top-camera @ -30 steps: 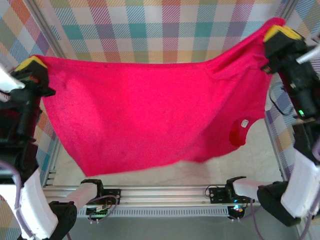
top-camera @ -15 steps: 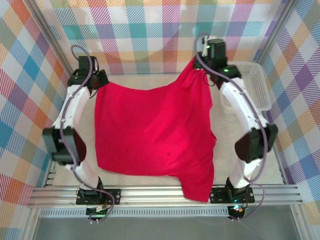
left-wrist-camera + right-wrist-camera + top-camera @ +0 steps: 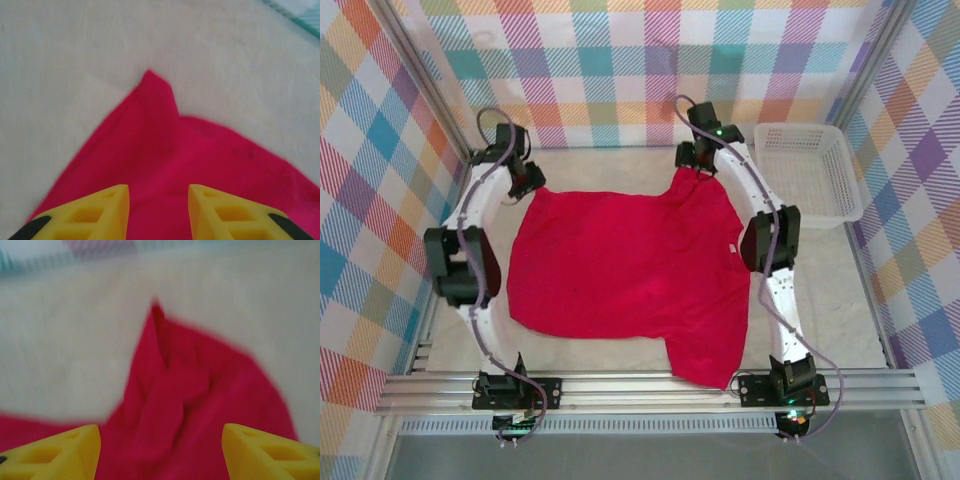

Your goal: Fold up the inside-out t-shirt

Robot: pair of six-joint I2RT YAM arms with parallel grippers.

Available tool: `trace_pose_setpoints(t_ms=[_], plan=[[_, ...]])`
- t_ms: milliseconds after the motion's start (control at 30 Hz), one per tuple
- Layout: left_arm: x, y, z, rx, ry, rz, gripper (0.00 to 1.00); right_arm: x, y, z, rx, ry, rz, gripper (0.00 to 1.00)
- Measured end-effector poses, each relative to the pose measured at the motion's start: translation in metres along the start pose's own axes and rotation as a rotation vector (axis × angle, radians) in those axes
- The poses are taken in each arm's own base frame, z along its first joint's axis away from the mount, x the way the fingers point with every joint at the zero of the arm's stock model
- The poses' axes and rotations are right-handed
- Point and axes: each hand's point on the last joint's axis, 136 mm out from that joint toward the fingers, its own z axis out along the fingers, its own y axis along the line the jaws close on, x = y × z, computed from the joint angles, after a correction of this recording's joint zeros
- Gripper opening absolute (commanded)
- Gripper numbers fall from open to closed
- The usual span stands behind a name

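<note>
Dropped flat, t-shirt (image 3: 620, 265), far corners beneath left hand (image 3: 157, 200) and right hand (image 3: 160, 440), both parted

No writing, brand, number or sign can be read anywhere. The small white tag (image 3: 730, 247) on the red t-shirt (image 3: 620, 260) is too small in the top view to show any print.
</note>
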Motion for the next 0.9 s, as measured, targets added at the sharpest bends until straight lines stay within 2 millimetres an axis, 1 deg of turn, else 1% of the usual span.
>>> trace_pose_setpoints(t_ms=[100, 133, 200, 233, 300, 367, 400, 467, 500, 533, 567, 600, 667, 700, 733, 767, 833, 900], plan=[[0.052, 0.01, -0.016, 0.057, 0.069, -0.041, 0.35, 0.063, 0.001, -0.019, -0.059, 0.123, 0.033, 0.7], [0.069, 0.013, -0.019, 0.071, 0.094, -0.052, 0.34, 0.079, 0.003, -0.025, -0.08, 0.147, 0.043, 0.7], [0.102, 0.023, -0.018, 0.081, 0.144, -0.073, 0.34, 0.12, 0.009, -0.039, -0.137, 0.203, 0.066, 0.7], [0.113, 0.027, -0.016, 0.081, 0.164, -0.083, 0.34, 0.134, 0.01, -0.042, -0.153, 0.218, 0.078, 0.71], [0.136, 0.037, -0.007, 0.067, 0.203, -0.1, 0.34, 0.169, 0.011, -0.041, -0.174, 0.269, 0.097, 0.72], [0.146, 0.044, -0.001, 0.05, 0.223, -0.112, 0.34, 0.19, 0.002, -0.028, -0.153, 0.316, 0.121, 0.71], [0.147, 0.045, 0.002, 0.043, 0.226, -0.117, 0.34, 0.197, -0.005, -0.018, -0.132, 0.343, 0.139, 0.72], [0.144, 0.044, 0.01, 0.039, 0.212, -0.123, 0.34, 0.199, -0.021, 0.004, -0.093, 0.372, 0.179, 0.72], [0.14, 0.044, 0.016, 0.034, 0.205, -0.127, 0.33, 0.198, -0.03, 0.016, -0.072, 0.382, 0.198, 0.72], [0.138, 0.044, 0.024, 0.024, 0.204, -0.132, 0.33, 0.194, -0.037, 0.023, -0.061, 0.403, 0.224, 0.71], [0.135, 0.043, 0.032, 0.015, 0.202, -0.137, 0.33, 0.181, -0.04, 0.025, -0.065, 0.389, 0.24, 0.71], [0.132, 0.043, 0.042, 0.002, 0.206, -0.141, 0.33, 0.162, -0.043, 0.029, -0.06, 0.352, 0.248, 0.71], [0.122, 0.039, 0.062, -0.017, 0.21, -0.145, 0.33, 0.133, -0.052, 0.043, -0.045, 0.301, 0.258, 0.71], [0.116, 0.035, 0.072, -0.018, 0.205, -0.145, 0.32, 0.12, -0.059, 0.054, -0.027, 0.28, 0.258, 0.7], [0.11, 0.031, 0.08, -0.017, 0.203, -0.145, 0.32, 0.112, -0.064, 0.061, -0.015, 0.273, 0.262, 0.7], [0.103, 0.027, 0.087, -0.015, 0.2, -0.144, 0.31, 0.102, -0.068, 0.066, -0.004, 0.269, 0.264, 0.7], [0.086, 0.018, 0.095, -0.008, 0.175, -0.14, 0.31, 0.08, -0.073, 0.071, 0.013, 0.232, 0.253, 0.69], [0.07, 0.013, 0.089, -0.008, 0.141, -0.132, 0.31, 0.068, -0.077, 0.074, 0.022, 0.214, 0.244, 0.69]])
